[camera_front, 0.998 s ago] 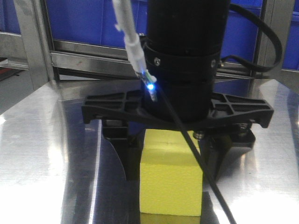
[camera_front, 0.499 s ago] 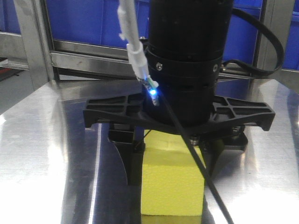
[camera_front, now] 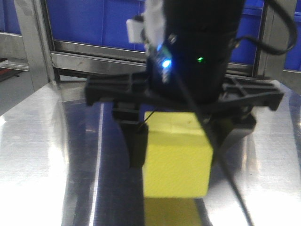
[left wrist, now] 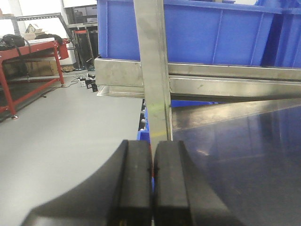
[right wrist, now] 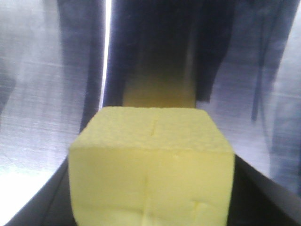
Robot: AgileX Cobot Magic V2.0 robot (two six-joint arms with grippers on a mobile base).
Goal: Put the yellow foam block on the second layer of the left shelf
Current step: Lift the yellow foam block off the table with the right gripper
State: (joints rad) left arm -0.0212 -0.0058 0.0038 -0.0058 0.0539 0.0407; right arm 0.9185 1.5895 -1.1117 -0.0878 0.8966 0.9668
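The yellow foam block (camera_front: 176, 157) hangs just above the shiny metal table (camera_front: 42, 141), its reflection showing below it. My right gripper (camera_front: 177, 155) is shut on the block, a black finger (camera_front: 137, 148) pressed against each side. In the right wrist view the yellow foam block (right wrist: 150, 160) fills the lower middle between the dark fingers (right wrist: 265, 197), over the brushed metal surface. My left gripper (left wrist: 152, 151) is shut with nothing in it, pointing at a steel shelf post (left wrist: 153, 70). The shelf rail (left wrist: 225, 80) carries blue bins (left wrist: 211, 33).
A metal rack rail (camera_front: 94, 52) with blue bins (camera_front: 89, 21) behind it runs across the back of the table. A black cable (camera_front: 235, 188) hangs in front of the block. A red-framed bench (left wrist: 28, 52) stands on the grey floor at far left.
The right gripper has risen with the yellow foam block, lifting it off the table; a reflection now shows beneath it. The wrist has turned, showing a green light.
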